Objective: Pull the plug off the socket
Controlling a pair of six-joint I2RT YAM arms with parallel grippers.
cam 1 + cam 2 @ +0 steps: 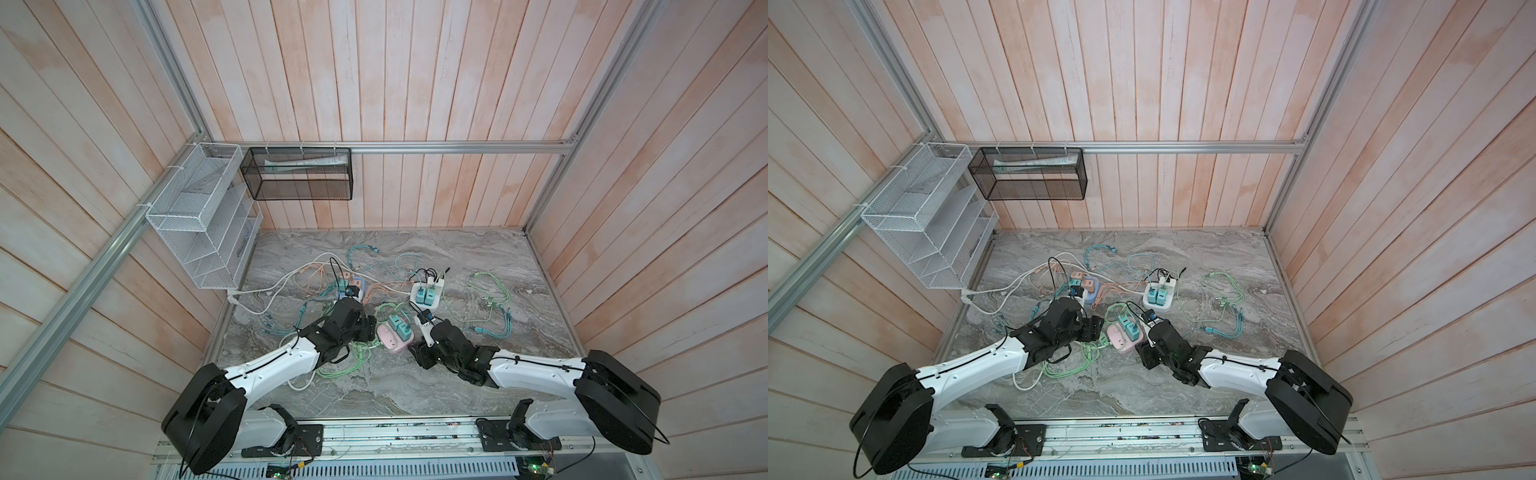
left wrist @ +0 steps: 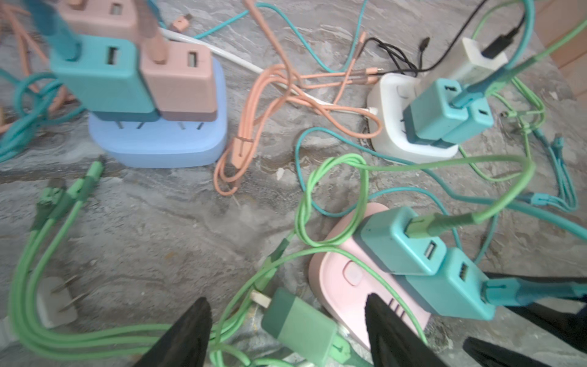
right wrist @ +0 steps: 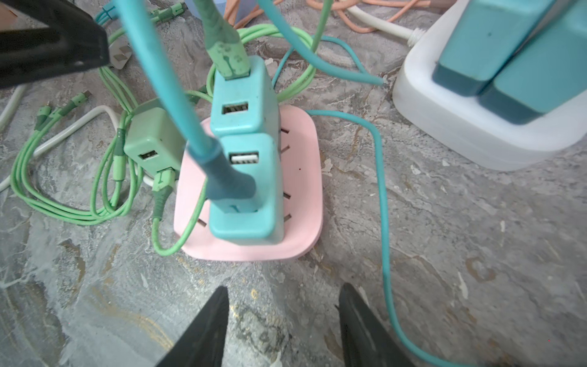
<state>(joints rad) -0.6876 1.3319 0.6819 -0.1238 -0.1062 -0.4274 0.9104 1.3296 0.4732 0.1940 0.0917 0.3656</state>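
Pink socket [image 3: 301, 190] sits just ahead of my right gripper [image 3: 284, 287] | its jaws parted, holding nothing | two teal charger plugs [image 3: 244, 178] seated in socket | my left gripper [image 2: 286, 300] wide apart, straddling loose green charger [image 2: 301, 327], no contact

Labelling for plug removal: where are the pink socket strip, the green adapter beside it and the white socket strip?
pink socket strip [image 3: 300, 178]: right wrist view, bare top face.
green adapter [image 3: 152, 136]: right wrist view, top face.
white socket strip [image 3: 460, 139]: right wrist view, side wall.
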